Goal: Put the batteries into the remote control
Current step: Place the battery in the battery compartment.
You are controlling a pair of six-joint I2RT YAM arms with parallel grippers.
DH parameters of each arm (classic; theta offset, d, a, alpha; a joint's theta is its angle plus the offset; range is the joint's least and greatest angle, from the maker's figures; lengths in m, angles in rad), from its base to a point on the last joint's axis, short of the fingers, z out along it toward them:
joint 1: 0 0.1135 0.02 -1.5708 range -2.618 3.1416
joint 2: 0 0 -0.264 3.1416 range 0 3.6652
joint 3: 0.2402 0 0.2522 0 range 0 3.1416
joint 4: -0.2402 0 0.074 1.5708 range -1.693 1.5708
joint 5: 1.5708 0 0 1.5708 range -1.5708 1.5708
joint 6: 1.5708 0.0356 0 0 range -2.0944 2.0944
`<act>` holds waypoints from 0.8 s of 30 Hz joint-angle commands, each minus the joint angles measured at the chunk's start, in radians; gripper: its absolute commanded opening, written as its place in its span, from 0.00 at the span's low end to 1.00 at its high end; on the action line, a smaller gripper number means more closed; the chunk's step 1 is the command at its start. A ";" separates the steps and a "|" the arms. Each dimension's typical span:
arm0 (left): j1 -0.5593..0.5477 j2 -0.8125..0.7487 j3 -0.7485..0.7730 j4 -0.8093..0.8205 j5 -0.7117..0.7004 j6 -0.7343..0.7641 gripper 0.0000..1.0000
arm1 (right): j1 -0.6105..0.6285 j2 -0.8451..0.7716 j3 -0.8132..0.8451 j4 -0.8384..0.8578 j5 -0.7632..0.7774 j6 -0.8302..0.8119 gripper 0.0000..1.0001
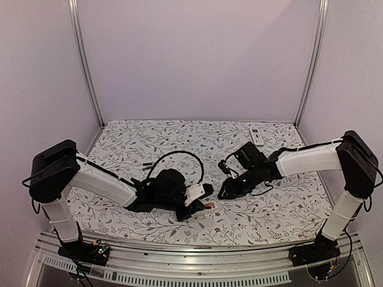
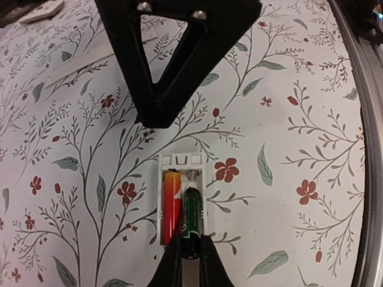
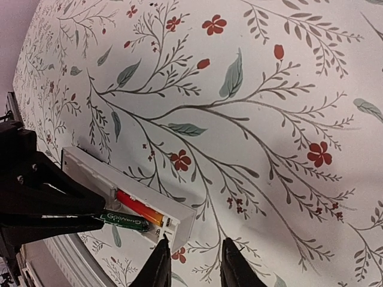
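- The remote control (image 2: 182,160) lies back-up on the near middle of the table, between the two grippers, with its battery compartment uncovered.
- The red battery (image 2: 172,203) lies flat in the compartment's left slot as the left wrist view shows it. You can count that one as loaded.
- The dark battery (image 2: 191,218) is lined up over the right slot, its far end close to the spring contact. In the right wrist view it appears to ride slightly above the red one, so I judge it not yet fully seated.
- Your left gripper (image 2: 190,257) is pinched together on the near end of the dark battery.
- Your right gripper (image 3: 192,260) stands at the remote's far end, its fingers partly spread with nothing between them. One fingertip sits at the casing's corner. Whether it touches, I cannot tell.
- Assessment: one cell is in and the second is being placed. What remains is to press it home and release it.
- No compartment cover can be identified in any view.
- A second remote (image 1: 258,136) lies at the far right of the floral tablecloth (image 1: 179,137), well apart from the work.
- Two small dark objects lie beyond the left arm, too small to name.
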 commanded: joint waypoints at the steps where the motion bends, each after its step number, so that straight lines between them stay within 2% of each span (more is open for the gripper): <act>1: -0.013 0.024 0.022 -0.033 0.001 0.014 0.00 | 0.009 0.011 -0.016 -0.003 -0.061 0.018 0.28; 15: -0.020 0.067 0.038 -0.055 -0.020 0.029 0.00 | 0.019 0.094 -0.035 0.085 -0.198 0.094 0.16; 24: -0.040 0.111 0.068 -0.060 -0.028 0.043 0.00 | 0.020 0.099 -0.037 0.109 -0.230 0.106 0.17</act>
